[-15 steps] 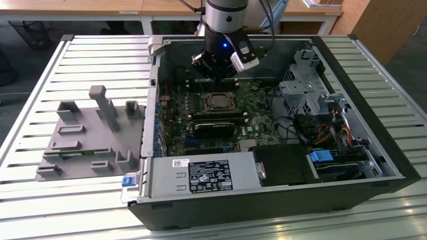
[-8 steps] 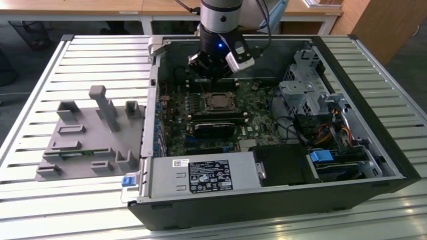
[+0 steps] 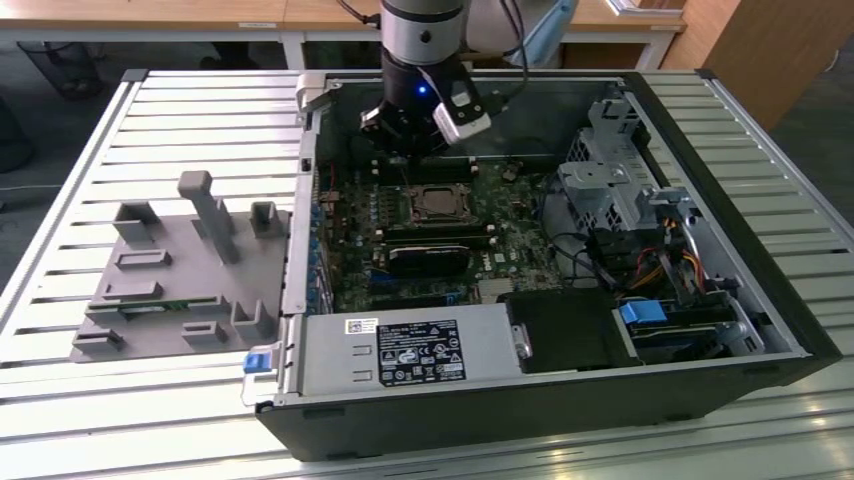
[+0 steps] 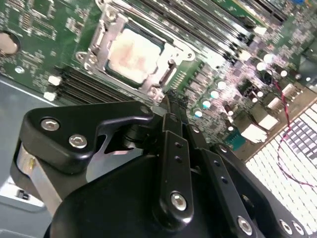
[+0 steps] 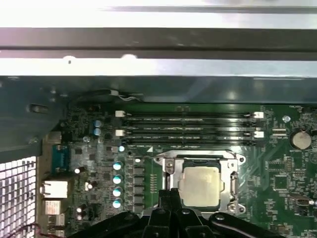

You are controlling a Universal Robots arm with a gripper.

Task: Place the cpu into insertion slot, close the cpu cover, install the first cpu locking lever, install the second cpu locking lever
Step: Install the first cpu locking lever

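Your gripper [image 5: 169,196] is low inside the open computer case [image 3: 747,300], just beside one edge of the insertion slot [image 5: 200,163]. In both wrist views its jaws are pressed together, and you can see nothing held between them. The fingertips [image 4: 168,105] are very near the metal frame at that edge of the slot, but I cannot tell if they touch it.

The cpu [image 5: 200,186] is seated in the insertion slot, with its dull silver top facing up. The cpu cover [image 5: 234,181] lies flat down on the slot, and the chip shows through its square opening. I cannot tell whether the locking levers are hooked.

On the side of the slot toward the case wall, the long black memory slots [image 5: 188,126] run parallel to its edge, close to it. A row of small round capacitors [image 5: 117,183] stands near the slot, on the same side as the fingertips. A coin battery [image 5: 299,140] sits on the board, further from the slot.

In the exterior view, the gripper [image 3: 400,150] hangs above the slot's far edge. The power supply [image 3: 400,352] is well apart from the slot, at the near end of the case. A grey fixture [image 3: 174,270] lies outside the case on the slatted table [image 3: 200,110], well apart from the slot on the exterior view's left.
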